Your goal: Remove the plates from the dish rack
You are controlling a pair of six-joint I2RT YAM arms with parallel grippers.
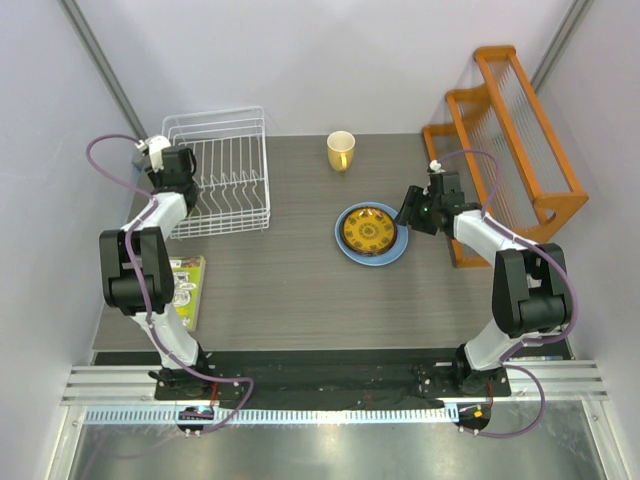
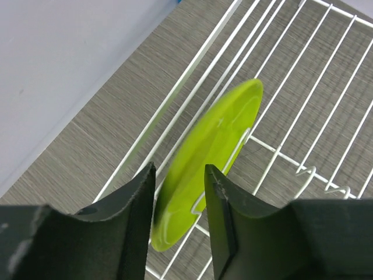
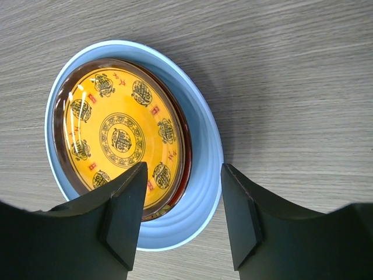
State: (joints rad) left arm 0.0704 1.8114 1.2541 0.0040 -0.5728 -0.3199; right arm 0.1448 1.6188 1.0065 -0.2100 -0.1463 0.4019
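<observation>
The green plate [image 2: 204, 157] is stood in the rack [image 1: 225, 175], straddled by the left hand [image 2: 180, 170]; whether it is gripped cannot be told. The right hand [image 3: 183, 169] is spread open at the rim of the blue plate, in which the yellow plate [image 3: 119, 140] is nested.

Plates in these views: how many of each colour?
Light blue plate: 1
Yellow patterned plate: 1
Lime green plate: 1
Dark red plate, only its rim showing under the yellow: 1
Total: 4
</observation>
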